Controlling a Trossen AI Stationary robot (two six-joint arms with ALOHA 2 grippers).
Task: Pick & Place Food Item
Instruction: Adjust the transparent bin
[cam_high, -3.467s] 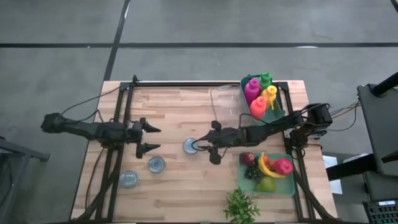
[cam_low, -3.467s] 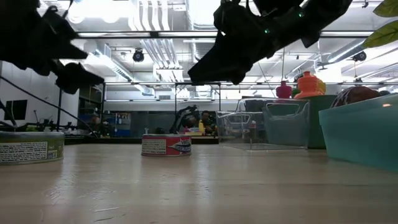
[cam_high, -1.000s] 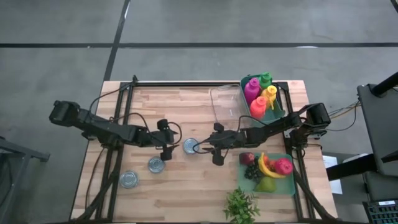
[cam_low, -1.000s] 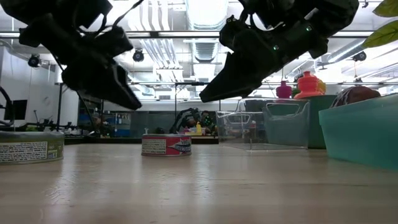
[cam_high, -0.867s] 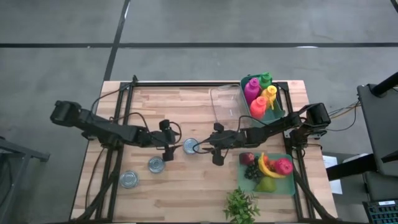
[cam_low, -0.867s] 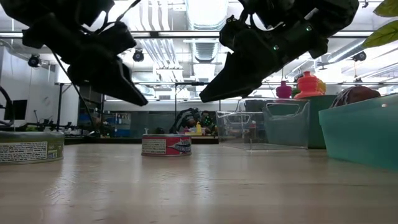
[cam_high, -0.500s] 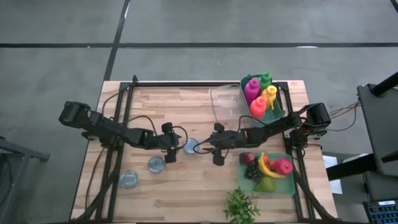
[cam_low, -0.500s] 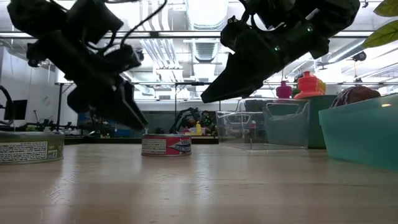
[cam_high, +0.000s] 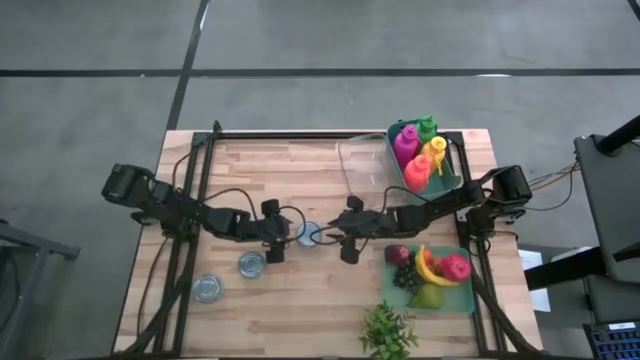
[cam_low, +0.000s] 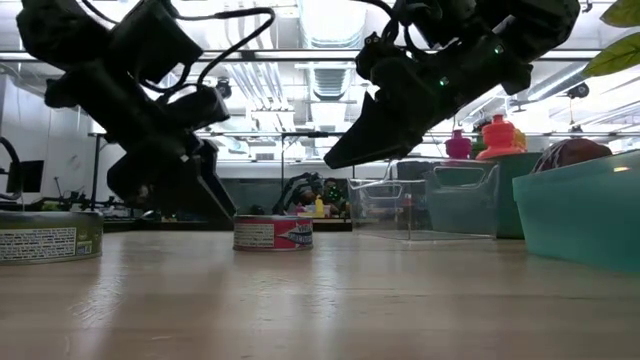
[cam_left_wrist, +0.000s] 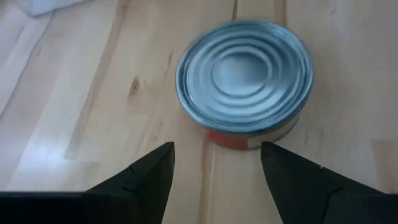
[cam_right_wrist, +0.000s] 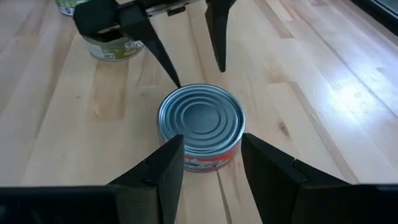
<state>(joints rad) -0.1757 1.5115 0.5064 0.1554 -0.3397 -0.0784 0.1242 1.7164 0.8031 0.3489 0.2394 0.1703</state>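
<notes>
Mid-table, a red-labelled can (cam_high: 308, 235) sits between both pincers. Left pincer (cam_high: 277, 240) open, empty, short of it; right pincer (cam_high: 345, 242) open, empty, above and right of it. Approach step; next calls for closing on the can.

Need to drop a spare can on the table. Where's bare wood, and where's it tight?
Bare wood: the far strip left of the clear bin, and the near edge between the leftmost can and the plant. Tight: the middle, where the left end effector and right end effector flank the red-label can.
</notes>
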